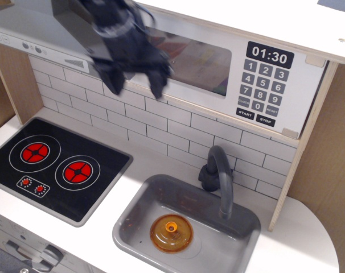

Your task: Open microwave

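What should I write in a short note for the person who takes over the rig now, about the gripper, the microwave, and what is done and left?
Gripper: open, holding nothing, blurred, raised in front of the left end of the microwave.
Microwave: door looks shut; its handle is hidden behind the arm.
Done: nothing visible on the door.
Left: grasp the handle, pull the door open.

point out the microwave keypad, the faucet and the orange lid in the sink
microwave keypad (264, 88), main camera view, middle number keys
faucet (220, 170), main camera view, curved spout
orange lid (171, 232), main camera view, beside its knob
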Tool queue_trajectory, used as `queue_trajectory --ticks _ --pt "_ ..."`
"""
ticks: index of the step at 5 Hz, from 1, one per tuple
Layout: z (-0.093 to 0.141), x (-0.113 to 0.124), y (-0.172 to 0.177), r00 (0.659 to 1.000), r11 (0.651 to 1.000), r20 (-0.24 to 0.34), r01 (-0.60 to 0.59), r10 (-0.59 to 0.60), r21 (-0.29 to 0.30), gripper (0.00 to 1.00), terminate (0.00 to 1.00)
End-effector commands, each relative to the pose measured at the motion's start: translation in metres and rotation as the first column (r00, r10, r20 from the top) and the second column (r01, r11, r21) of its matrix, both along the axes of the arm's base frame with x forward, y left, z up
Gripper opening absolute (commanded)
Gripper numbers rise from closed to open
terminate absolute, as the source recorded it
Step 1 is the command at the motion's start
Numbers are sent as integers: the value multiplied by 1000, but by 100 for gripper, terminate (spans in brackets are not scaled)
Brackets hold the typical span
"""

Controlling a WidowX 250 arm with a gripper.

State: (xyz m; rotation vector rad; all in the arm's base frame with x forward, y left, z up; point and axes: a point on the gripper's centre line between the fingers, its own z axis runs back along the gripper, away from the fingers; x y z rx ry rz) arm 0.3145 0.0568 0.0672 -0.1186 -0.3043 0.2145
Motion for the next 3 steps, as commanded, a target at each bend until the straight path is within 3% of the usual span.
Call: queue_trajectory --ticks 1,2,3 --pt "35 5 24 993 994 109 -50 40 96 100 0" --pt "32 16 29 995 995 97 -34 25 94 100 0" --pt "36 22 34 990 990 124 -84 70 110 100 0"
